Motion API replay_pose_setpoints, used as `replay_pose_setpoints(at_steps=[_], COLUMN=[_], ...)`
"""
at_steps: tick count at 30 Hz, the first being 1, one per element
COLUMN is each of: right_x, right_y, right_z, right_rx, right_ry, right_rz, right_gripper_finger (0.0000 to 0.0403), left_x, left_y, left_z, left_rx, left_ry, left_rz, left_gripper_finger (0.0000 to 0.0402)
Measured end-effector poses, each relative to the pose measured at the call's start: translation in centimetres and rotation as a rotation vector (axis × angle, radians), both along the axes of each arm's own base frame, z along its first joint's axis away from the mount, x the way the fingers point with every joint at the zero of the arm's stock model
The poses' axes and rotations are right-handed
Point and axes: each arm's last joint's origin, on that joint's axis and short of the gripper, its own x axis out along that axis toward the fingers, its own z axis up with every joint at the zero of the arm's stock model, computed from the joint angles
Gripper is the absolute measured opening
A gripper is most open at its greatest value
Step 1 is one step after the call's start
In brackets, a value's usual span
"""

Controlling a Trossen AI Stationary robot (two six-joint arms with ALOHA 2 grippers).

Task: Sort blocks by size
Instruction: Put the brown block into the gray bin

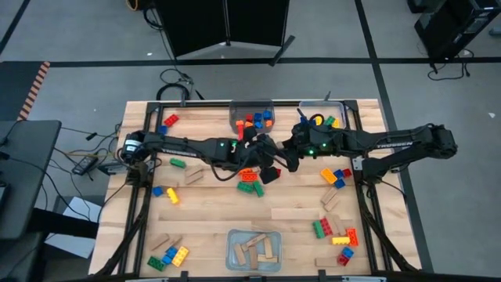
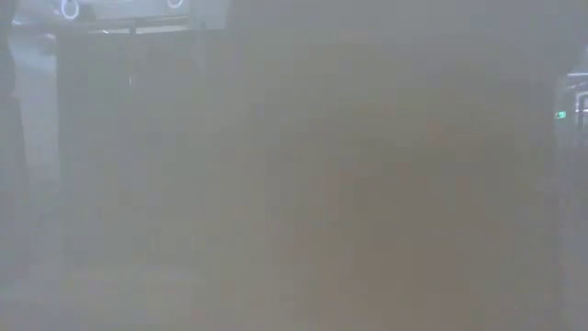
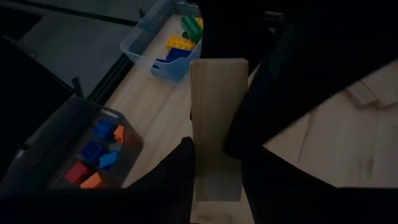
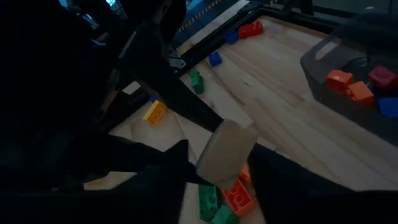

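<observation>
A plain tan wooden block hangs in the air over the table's middle, between my two grippers. My left gripper, reaching in from the table's left, is shut on one end. My right gripper, reaching in from the right, is closing on the other end. In the high view both grippers meet just above a small heap of orange and green bricks. Other studded bricks and wooden blocks lie scattered flat on the tabletop. The low view is fogged and shows nothing. My left gripper pinches the block's two long sides near its near end between its two fingers. The fingers lie along the block, which sticks out ahead of them, clear of the table. My right gripper has the block's opposite end between its two fingers, coming from the table's right and slanting down. That end hangs above the orange and green bricks.
Two clear bins with coloured bricks stand at the far edge. A bin with wooden blocks stands at the near edge. Loose bricks lie at the right and left.
</observation>
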Motion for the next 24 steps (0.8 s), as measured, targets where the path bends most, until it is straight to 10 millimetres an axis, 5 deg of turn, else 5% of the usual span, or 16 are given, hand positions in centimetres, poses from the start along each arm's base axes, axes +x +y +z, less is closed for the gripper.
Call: replay_pose_setpoints(at_steps=[5, 13, 24], right_x=[0.0, 0.0, -0.5], right_y=[0.0, 0.1, 1.6], right_z=[0.0, -0.1, -1.1], right_rx=[-0.024, 0.022, 0.130], right_ry=[0.010, 0.007, 0.104], right_rz=[0.007, 0.020, -0.042], right_gripper_finger=[0.0066, 0.0066, 0.0066], left_x=[0.0, -0.3, -2.1], left_y=[0.0, -0.1, -2.5], left_z=[-0.1, -0.1, 0.9], left_rx=[-0.035, -0.069, 0.007], left_ry=[-0.005, 0.022, 0.147], left_rz=[-0.005, -0.032, -0.237], left_gripper_finger=[0.0143, 0.0189, 0.0192])
